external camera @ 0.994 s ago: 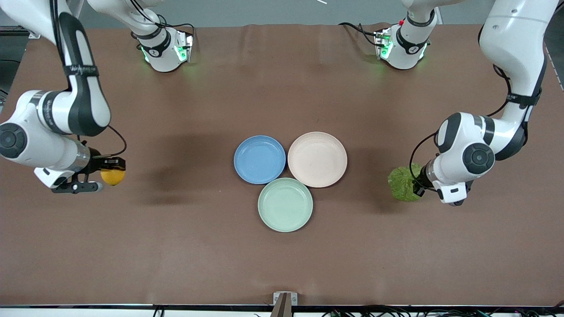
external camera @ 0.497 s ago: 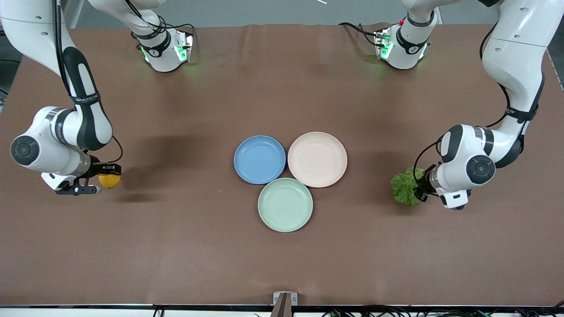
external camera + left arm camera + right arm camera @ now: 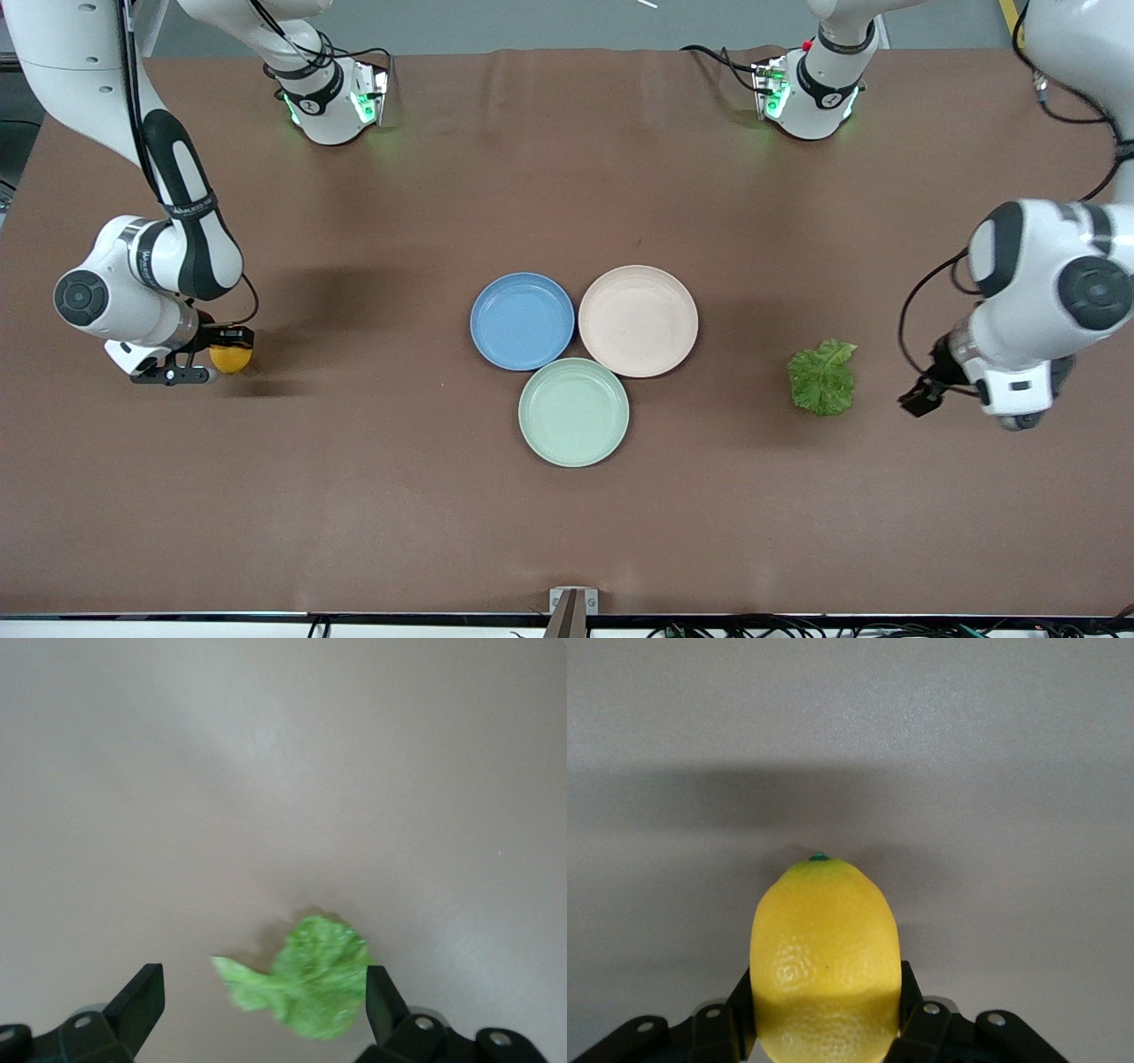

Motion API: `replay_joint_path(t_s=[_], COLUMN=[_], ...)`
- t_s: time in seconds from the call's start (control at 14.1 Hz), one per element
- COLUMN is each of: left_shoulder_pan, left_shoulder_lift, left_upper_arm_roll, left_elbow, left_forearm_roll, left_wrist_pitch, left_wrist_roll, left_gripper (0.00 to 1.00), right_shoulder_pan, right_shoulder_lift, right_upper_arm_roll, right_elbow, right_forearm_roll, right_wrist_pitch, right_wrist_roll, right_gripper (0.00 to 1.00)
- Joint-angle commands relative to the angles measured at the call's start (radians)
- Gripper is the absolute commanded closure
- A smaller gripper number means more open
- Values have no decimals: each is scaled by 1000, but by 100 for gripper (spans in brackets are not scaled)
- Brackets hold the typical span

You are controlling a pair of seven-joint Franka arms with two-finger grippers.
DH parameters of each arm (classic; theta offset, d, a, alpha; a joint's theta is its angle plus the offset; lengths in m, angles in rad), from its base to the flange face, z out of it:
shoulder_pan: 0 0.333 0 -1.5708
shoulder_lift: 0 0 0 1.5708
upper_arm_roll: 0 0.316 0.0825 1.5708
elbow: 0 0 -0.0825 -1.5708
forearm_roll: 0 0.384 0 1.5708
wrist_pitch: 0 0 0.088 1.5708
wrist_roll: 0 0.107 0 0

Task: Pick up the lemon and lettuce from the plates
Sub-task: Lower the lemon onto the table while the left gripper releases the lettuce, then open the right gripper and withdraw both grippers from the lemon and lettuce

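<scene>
since a moment ago, the left gripper (image 3: pixel 917 400) is lifting off with its fingers spread wide, leaving the lettuce (image 3: pixel 823 378) lying flat on the table toward the left arm's end, released outside the plates. the mint-green plate (image 3: pixel 573 412) is sitting nearest the camera, then the blue plate (image 3: pixel 522 320) and cream plate (image 3: pixel 638 320), all bare. the right gripper (image 3: pixel 208 357) is clamping the lemon (image 3: pixel 230 359) low over the table at the right arm's end, likely to set it down.

The lemon's (image 3: pixel 824 961) lower end is cut off by the right wrist view's edge, perhaps touching the table
</scene>
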Motion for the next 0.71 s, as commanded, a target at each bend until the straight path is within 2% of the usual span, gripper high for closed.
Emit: replay_joint_path(t_s=[0.0,0.21,0.36,0.43,0.57,0.64], left_shoulder_pan=[7,3,3,5,2,3], left_shoulder_lift=[-28,-31,-44,-73,-109,-126], left_upper_arm_roll=[-13,-39,-77,-90,-104,-105], left_elbow=[112,266,317,317,317,317], left_forearm_roll=[-4,-19,-19,-18,-19,-15], left_wrist_pitch=[-172,-373,-479,-498,-500,-500], left_wrist_roll=[184,316,387,409,511,592], left_gripper=[0,0,0,0,0,0], right_shoulder_pan=[-20,-20,-20,-20,-17,-18], right_shoulder_lift=[-5,12,19,18,3,-22], right_upper_arm_roll=[17,17,17,17,17,19], right_elbow=[-11,-11,-10,-7,1,16], right_forearm_roll=[-3,-3,-3,-3,-3,-3], right_wrist_pitch=[13,42,39,32,9,-23], right_wrist_roll=[5,5,5,5,8,10], right_gripper=[64,64,60,55,4,1])
